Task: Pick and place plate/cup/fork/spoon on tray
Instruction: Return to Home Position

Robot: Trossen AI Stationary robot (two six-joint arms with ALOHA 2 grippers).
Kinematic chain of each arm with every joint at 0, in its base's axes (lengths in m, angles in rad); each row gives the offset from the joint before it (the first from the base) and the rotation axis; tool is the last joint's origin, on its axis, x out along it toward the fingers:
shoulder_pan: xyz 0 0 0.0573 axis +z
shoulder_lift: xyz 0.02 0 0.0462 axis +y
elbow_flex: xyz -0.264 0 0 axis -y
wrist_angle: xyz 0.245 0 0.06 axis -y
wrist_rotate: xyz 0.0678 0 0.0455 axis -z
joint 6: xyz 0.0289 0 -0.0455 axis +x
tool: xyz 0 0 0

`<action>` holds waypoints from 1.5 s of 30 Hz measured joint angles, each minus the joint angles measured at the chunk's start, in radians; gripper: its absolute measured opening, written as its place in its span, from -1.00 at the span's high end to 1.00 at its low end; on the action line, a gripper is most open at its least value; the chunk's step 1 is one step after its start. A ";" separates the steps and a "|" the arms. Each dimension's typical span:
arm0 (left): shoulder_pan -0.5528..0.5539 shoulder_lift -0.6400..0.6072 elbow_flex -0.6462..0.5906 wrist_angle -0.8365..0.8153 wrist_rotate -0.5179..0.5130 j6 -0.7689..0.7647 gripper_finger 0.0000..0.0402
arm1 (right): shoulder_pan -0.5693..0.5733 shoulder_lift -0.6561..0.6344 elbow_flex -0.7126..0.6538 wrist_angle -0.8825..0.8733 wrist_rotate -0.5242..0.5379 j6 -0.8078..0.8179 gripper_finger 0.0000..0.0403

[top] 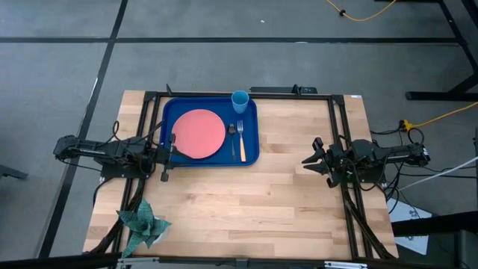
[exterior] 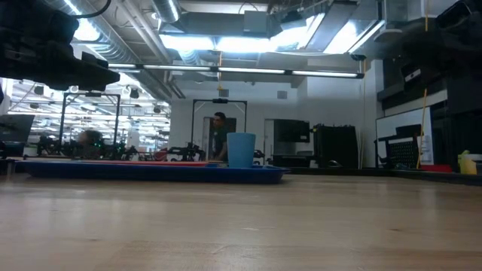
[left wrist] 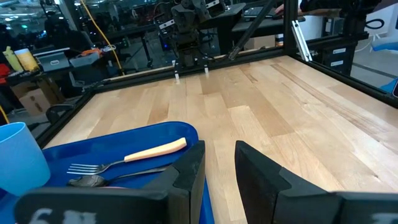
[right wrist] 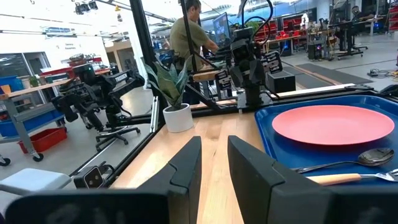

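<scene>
**Salmon-pink plate (top: 199,134) and cutlery laid out on the tray (top: 170,110)**

With a clock face laid over the high view, the plate is seen lying flat in the 9 o'clock half of the dark-blue tray. The spoon (top: 231,137) is laid just beside the plate at its 3 o'clock. The fork (top: 241,143) is laid just beside the spoon, also at 3 o'clock, with tines toward 12 and tan handle toward 6. The light-blue cup (top: 240,101) is stood upright in the tray's 1 o'clock corner. The tray itself is placed on the wooden table (top: 246,202), toward its 12 o'clock edge. The left gripper (left wrist: 219,151) is held at the tray's 9 o'clock rim, its jaws parted by a narrow gap with nothing between them. The right gripper (right wrist: 214,142) is held over bare table at the tray's 3 o'clock, well apart from it, its jaws likewise slightly parted and empty. A green plant (top: 142,222) is found at the table's 7 o'clock corner. A person (exterior: 218,137) is seen in the room beyond.
</scene>
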 joint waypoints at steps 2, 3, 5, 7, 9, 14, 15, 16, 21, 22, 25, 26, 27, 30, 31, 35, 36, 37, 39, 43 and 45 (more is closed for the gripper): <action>0.000 0.000 0.000 0.000 0.000 0.000 0.60 | 0.000 0.000 0.000 0.000 0.000 0.000 0.58; 0.000 0.000 0.000 0.000 0.000 0.000 0.60 | 0.000 0.000 0.000 0.000 0.000 -0.001 0.58; 0.000 0.000 0.000 0.000 0.000 0.000 0.60 | 0.000 0.000 0.000 0.000 0.000 -0.023 0.58; 0.000 0.000 0.000 0.000 0.000 0.000 0.60 | 0.000 0.000 0.000 0.000 0.000 -0.089 0.58; 0.000 0.000 0.000 0.000 0.000 0.000 0.60 | 0.000 0.000 0.000 0.001 0.000 -0.165 0.58; 0.000 0.000 0.000 0.000 0.000 0.000 0.60 | 0.000 0.000 0.000 0.023 0.000 -0.116 0.58; 0.000 0.000 0.000 0.000 0.000 0.000 0.60 | 0.000 0.000 0.000 0.023 0.000 -0.094 0.58; 0.000 0.000 0.000 0.000 0.000 0.000 0.60 | 0.000 0.000 0.000 0.023 0.000 -0.074 0.58; 0.000 0.000 0.000 0.000 0.000 0.000 0.60 | 0.000 0.000 0.000 0.023 0.000 -0.076 0.58; 0.000 0.000 0.000 0.000 0.000 0.000 0.60 | 0.000 0.000 0.000 0.023 0.000 -0.074 0.58; 0.000 0.000 0.000 0.000 0.000 0.000 0.60 | 0.000 0.000 0.000 0.023 0.000 -0.076 0.58; 0.000 0.000 0.000 0.000 0.000 0.000 0.60 | 0.000 0.000 0.000 0.023 0.000 -0.075 0.58; 0.000 0.000 0.000 0.000 0.000 0.000 0.60 | 0.000 0.000 0.000 0.022 0.000 -0.074 0.58; 0.000 0.000 0.000 0.000 0.000 0.000 0.60 | 0.000 0.000 -0.001 0.022 0.000 -0.075 0.58; 0.000 0.000 0.000 0.000 0.000 0.000 0.60 | 0.000 0.000 0.000 0.021 0.000 -0.075 0.58; 0.000 0.000 0.000 0.000 0.000 0.000 0.60 | 0.000 0.000 0.000 0.018 0.000 -0.076 0.58; 0.000 0.000 0.000 0.000 0.000 0.000 0.60 | 0.000 0.000 0.000 0.018 0.000 -0.075 0.58; 0.000 0.000 0.000 0.000 0.000 0.000 0.60 | 0.000 0.000 -0.001 0.018 0.000 -0.074 0.58; 0.000 0.000 0.000 0.000 0.000 0.000 0.60 | 0.000 0.000 0.000 0.018 0.000 -0.074 0.58; 0.000 0.000 0.000 0.000 0.000 0.000 0.60 | 0.000 0.000 0.000 0.018 0.000 -0.074 0.58; 0.000 0.000 0.000 0.000 0.000 0.000 0.60 | 0.000 0.000 0.000 0.018 0.000 -0.075 0.58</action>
